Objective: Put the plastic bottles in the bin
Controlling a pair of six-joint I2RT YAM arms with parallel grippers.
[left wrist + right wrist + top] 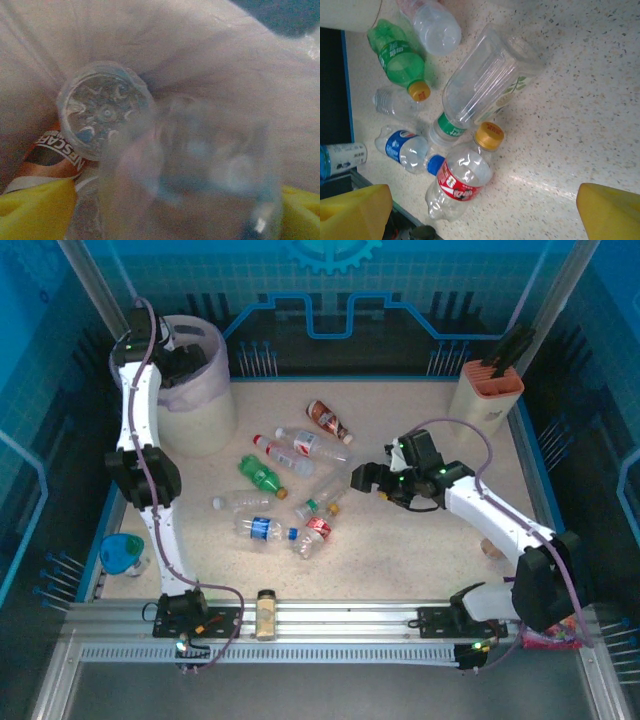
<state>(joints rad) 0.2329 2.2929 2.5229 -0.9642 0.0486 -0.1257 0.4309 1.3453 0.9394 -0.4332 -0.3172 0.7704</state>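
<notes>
From above, the left claw (183,366) hangs over the bin (200,420). Its wrist camera shows yellow fingers (30,210) spread wide, with a blurred clear bottle (200,165) ungripped between them inside the pink liner (200,50). The right claw (482,210) gapes empty above bottles (465,182) lying on the desk (580,100).

**Open Room Right and Near, Clutter Mid-Left**

Bare table (420,405) between the right gripper (362,478) and the far wall, and again along the near strip ahead of the rail. Blocked mid-left by the plastic bottles (260,475), lying close, several touching, only narrow gaps between. From the right wrist, clear speckled surface right of them. Mouth of the bin (200,425) in the far left corner crossed by the left arm (135,405). Beige box (487,400) in the far right corner; small jar (266,614) on the near rail.
</notes>
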